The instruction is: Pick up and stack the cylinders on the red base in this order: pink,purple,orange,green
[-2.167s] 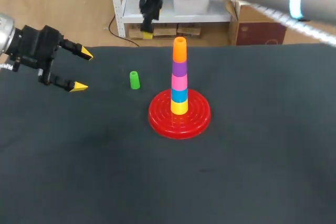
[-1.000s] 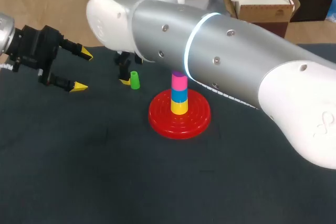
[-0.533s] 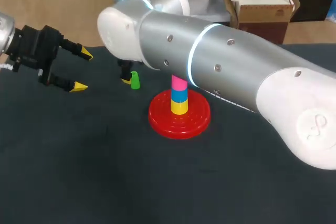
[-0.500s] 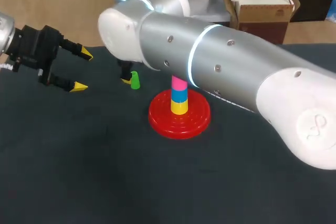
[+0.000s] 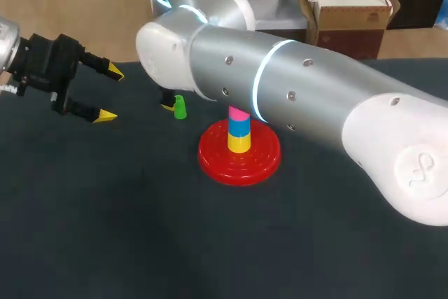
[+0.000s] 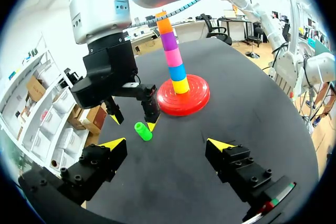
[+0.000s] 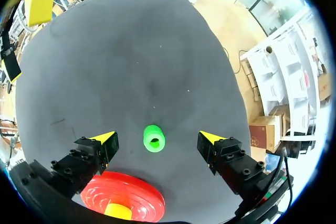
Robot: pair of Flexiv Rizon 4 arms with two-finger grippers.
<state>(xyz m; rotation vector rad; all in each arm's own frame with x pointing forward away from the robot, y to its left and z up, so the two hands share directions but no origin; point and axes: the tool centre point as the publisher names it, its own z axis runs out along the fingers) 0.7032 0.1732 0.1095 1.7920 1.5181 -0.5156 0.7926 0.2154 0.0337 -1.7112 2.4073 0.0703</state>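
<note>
Setting: robotics lab, test bench. Evidence: large silver right arm [image 5: 294, 96] and a black left gripper [image 5: 110, 94] with yellow fingertips, both over a table [image 5: 140, 243] covered in dark cloth. Work item: a stack of coloured cylinders [image 5: 239, 131] on a red base [image 5: 210, 155].

No word, number or sign can be read on the table [image 5: 140, 243], on the left arm [image 5: 5, 40] or on the right arm [image 5: 315, 96]. The white cap [image 5: 413, 173] of the right arm, at the near right, carries a raised mark, too faint to make out.
</note>
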